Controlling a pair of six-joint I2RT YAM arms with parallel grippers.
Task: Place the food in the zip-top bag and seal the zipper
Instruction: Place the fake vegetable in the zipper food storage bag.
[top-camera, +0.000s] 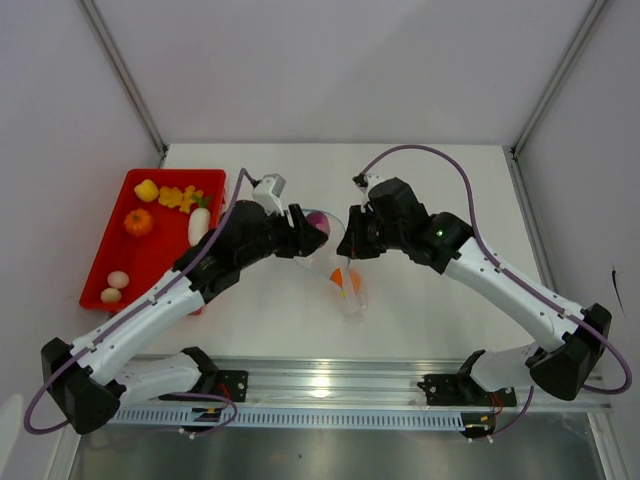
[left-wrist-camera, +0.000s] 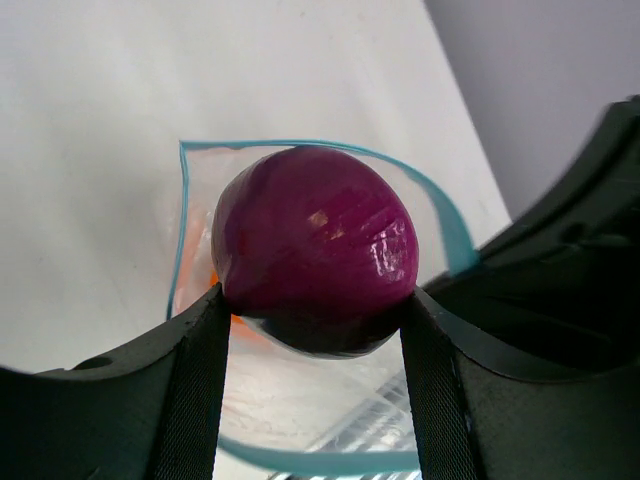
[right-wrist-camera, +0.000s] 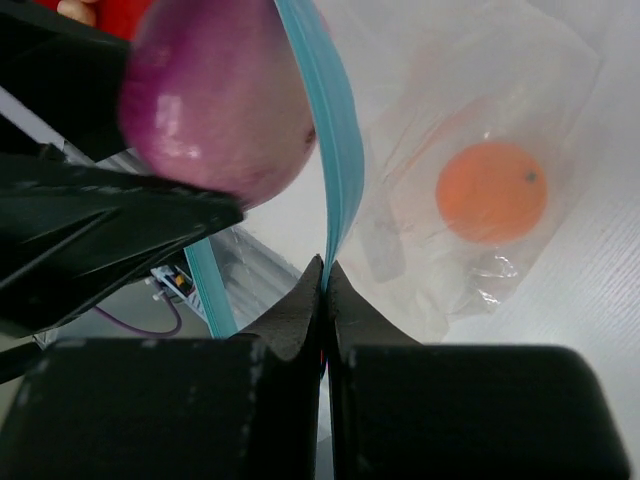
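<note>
The glossy deep-purple round toy onion (left-wrist-camera: 315, 245) shows faint darker ribs and white highlights; in the right wrist view it reads paler, a pinkish violet. The clear crinkly plastic bag (right-wrist-camera: 480, 90) is colourless with milky creases, edged by a thin blue-teal zipper strip (right-wrist-camera: 335, 140). Inside it sits a plain toy orange (right-wrist-camera: 492, 190) with one small dark dot. The left tool (left-wrist-camera: 312, 305) and right tool (right-wrist-camera: 326, 275) are matte black. The flat red plastic tray (top-camera: 108, 250) carries yellow toy pieces (top-camera: 178, 197), a ribbed orange toy pumpkin (top-camera: 138, 222), a white elongated toy piece (top-camera: 199, 226) and pale beige-pink toy eggs (top-camera: 118, 279). The surface (top-camera: 430, 320) is white. The arms (top-camera: 510, 290) are white with black joints, and their cables (top-camera: 430, 152) are purple.
</note>
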